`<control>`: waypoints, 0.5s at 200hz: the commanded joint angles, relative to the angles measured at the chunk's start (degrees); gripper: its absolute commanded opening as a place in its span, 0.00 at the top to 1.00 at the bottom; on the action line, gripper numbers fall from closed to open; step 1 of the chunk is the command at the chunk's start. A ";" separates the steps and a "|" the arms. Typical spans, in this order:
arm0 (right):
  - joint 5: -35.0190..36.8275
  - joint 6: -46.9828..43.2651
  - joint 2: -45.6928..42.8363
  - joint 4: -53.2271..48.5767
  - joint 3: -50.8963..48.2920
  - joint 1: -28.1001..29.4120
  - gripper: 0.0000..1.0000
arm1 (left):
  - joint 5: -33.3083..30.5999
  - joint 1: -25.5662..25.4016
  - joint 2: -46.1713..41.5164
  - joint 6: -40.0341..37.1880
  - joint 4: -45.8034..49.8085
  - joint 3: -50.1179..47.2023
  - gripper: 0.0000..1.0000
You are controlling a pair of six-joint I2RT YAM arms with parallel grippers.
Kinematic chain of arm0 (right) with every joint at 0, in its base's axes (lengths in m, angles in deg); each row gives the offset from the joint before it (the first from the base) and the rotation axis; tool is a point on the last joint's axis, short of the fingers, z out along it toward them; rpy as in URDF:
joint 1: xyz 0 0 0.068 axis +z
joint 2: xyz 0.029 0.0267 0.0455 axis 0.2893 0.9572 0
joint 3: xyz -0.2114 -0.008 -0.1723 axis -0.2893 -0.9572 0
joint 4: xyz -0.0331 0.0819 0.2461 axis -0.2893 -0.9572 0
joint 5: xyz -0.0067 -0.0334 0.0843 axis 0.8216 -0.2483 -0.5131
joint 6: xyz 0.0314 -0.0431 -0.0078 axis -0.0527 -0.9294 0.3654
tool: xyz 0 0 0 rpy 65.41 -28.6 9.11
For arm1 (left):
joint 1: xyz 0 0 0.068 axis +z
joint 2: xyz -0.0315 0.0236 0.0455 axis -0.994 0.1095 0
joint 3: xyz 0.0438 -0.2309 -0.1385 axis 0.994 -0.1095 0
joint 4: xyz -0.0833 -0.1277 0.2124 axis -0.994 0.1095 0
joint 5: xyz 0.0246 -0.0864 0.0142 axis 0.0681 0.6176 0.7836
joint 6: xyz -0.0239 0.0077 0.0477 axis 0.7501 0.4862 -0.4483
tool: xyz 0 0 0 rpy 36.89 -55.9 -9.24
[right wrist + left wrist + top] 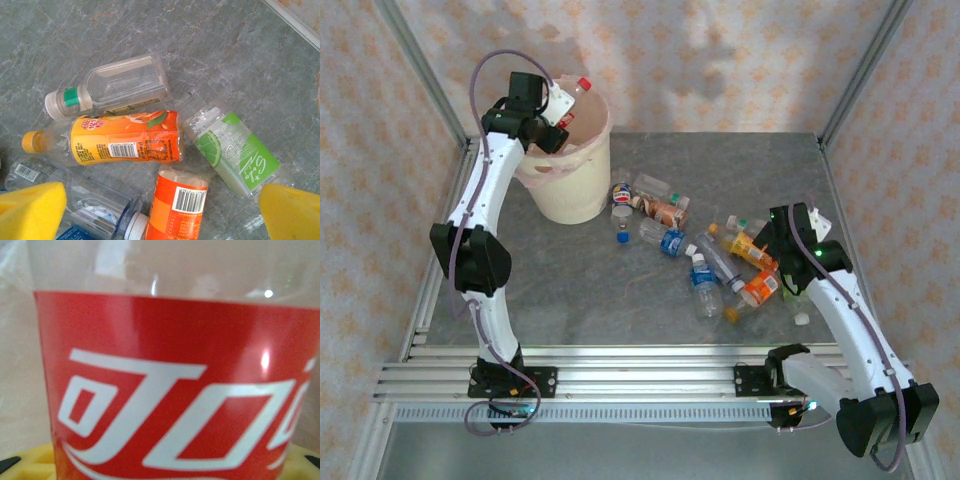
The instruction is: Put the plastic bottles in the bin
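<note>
My left gripper (560, 105) hangs over the cream bin (565, 185) with its pink bag, letting go of a clear bottle (578, 90) with a red cap. That bottle's red label (165, 385) sits right against the left wrist camera, with a yellow pad (30, 465) at each lower corner. Several plastic bottles (705, 265) lie loose on the table right of the bin. My right gripper (775, 235) hovers open above them. Between its yellow pads (32, 207) lie an orange barcode bottle (177, 210), an orange-yellow bottle (125, 142), a lime-labelled bottle (235, 155) and a clear green-capped bottle (117, 87).
A blue-capped bottle lies near the bin and a white cap (802, 318) near the right arm. The grey table (570, 300) has metal frame posts at its corners and aluminium rails (640, 375) along the near edge.
</note>
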 commanded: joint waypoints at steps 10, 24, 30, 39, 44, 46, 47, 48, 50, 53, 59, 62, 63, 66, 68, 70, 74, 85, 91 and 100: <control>1.01 -0.18 0.06 -0.64 1.93 0.36 0.01 | -1.23 -0.12 0.06 -3.16 3.40 1.93 0.37; 1.08 -0.19 -0.03 -0.73 1.84 0.33 0.01 | -1.71 -0.30 0.44 -3.44 3.80 2.10 0.34; 1.09 -0.19 -0.07 -0.73 1.84 0.34 0.01 | -1.99 -0.30 0.49 -3.45 3.86 2.10 0.31; 1.08 -0.18 -0.02 -0.82 1.84 0.36 0.01 | -2.27 -0.38 0.65 -3.37 3.84 2.11 0.26; 1.17 -0.20 -0.02 -0.89 1.84 0.35 0.01 | -2.37 -0.39 0.66 -3.37 3.81 2.12 0.24; 1.18 -0.26 -0.05 -0.90 1.84 0.36 0.01 | -2.40 -0.39 0.66 -3.41 3.79 2.11 0.24; 1.18 -0.27 -0.04 -0.90 1.79 0.36 0.01 | -2.39 -0.39 0.65 -3.38 3.83 2.15 0.24; 1.18 -0.27 -0.03 -0.90 1.82 0.36 0.01 | -2.43 -0.39 0.74 -3.37 3.85 2.13 0.23; 1.18 -0.21 -0.03 -0.91 1.79 0.36 0.01 | -2.45 -0.39 0.74 -3.30 3.82 2.18 0.22; 1.18 -0.27 -0.04 -0.91 1.78 0.31 0.01 | -2.45 -0.46 0.80 -3.28 3.81 2.19 0.20; 1.17 -0.25 -0.02 -0.91 1.75 0.34 0.01 | -2.38 -0.47 0.70 -3.19 3.74 2.30 0.18; 1.14 -0.27 -0.09 -0.91 1.75 0.36 0.01 | -2.45 -0.47 0.69 -3.12 3.76 2.28 0.15; 1.21 -0.27 -0.10 -0.91 1.75 0.31 0.01 | -2.46 -0.47 0.67 -3.11 3.77 2.33 0.15; 1.20 -0.28 -0.03 -0.91 1.75 0.32 0.01 | -2.44 -0.47 0.61 -3.03 3.71 2.38 0.12; 1.17 -0.28 -0.03 -0.91 1.75 0.35 0.01 | -2.46 -0.47 0.58 -3.01 3.76 2.42 0.11; 1.14 -0.28 -0.02 -0.91 1.75 0.31 0.01 | -2.46 -0.47 0.59 -3.01 3.75 2.45 0.10; 1.18 -0.28 -0.02 -0.91 1.68 0.33 0.01 | -2.46 -0.54 0.53 -2.93 3.72 2.52 0.08; 1.18 -0.23 -0.04 -0.91 1.66 0.36 0.01 | -2.40 -0.56 0.30 -2.84 3.81 2.85 0.07; 1.18 -0.28 -0.07 -0.91 1.58 0.35 0.01 | -2.38 -0.56 0.07 -2.75 3.84 2.97 0.07; 1.18 -0.28 -0.02 -0.86 1.49 0.27 0.01 | -2.29 -0.56 -0.22 -2.53 3.85 3.07 0.06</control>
